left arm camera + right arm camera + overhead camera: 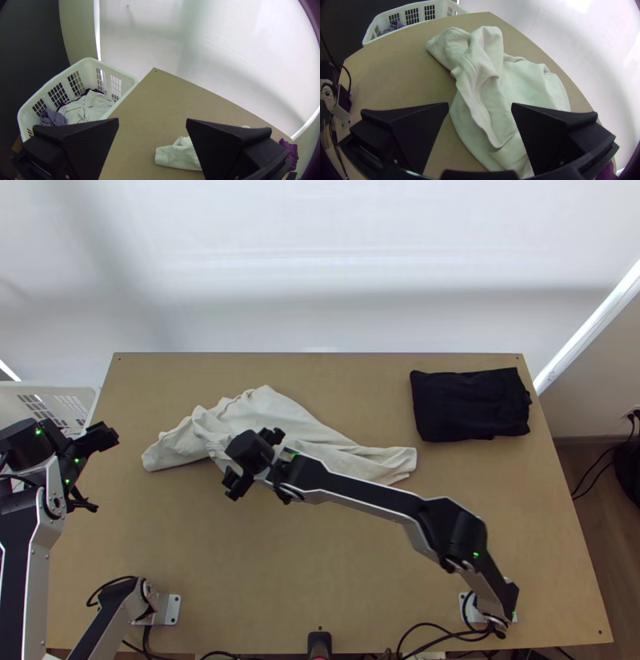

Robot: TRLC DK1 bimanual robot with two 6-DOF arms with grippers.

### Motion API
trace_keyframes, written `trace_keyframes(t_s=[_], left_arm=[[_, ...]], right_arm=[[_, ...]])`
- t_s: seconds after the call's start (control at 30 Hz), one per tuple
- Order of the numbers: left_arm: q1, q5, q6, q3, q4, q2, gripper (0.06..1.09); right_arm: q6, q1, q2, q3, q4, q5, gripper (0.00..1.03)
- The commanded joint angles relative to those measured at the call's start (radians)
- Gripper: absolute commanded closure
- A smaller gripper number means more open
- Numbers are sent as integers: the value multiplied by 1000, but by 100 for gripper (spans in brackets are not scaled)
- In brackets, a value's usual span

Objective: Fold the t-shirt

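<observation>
We have our right claw (254,461) wide above the bunched, pale t-shirt (272,410) on the counter (320,572); our left claw (94,470), also wide, hangs near the white basket (88,70).

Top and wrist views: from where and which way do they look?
Top view: high above table's near edge, facing steeply down; left arm, right arm show.
Left wrist view: on that wrist, facing basket and table corner; left fingers show.
Right wrist view: on that wrist, facing shirt; right fingers show.
Wrist views share basket and shirt.
</observation>
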Motion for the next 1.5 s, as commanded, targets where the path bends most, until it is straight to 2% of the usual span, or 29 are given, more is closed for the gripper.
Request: trace_keyframes(t_s=[0.0,0.1,0.13,0.23,0.33,0.4,0.6,0.7,0.97,1.47], left_arm=[[4,6,17,-17,14,-1,10],[4,7,18,-15,16,1,10],[4,6,18,-14,16,1,10],[7,7,20,-12,16,1,10],[13,10,20,-17,16,2,10],[15,10,20,-17,16,5,10],[5,13,5,-14,31,15,10],[1,16,2,-14,40,19,10],[-4,21,-6,-8,45,24,10],[-51,21,-21,6,45,30,10]], right_arm=[[-14,11,57,65,5,-7,13],[-13,11,103,108,5,-7,13],[-13,9,119,124,6,-7,20],[-8,5,152,161,14,-7,50],[-2,-5,182,192,3,-7,61],[2,-9,194,198,-22,-7,75],[27,-21,145,141,-121,-7,82],[15,-26,83,65,-117,-5,100],[24,-92,-141,-248,-54,24,100],[2,-275,-492,-583,-45,47,100]])
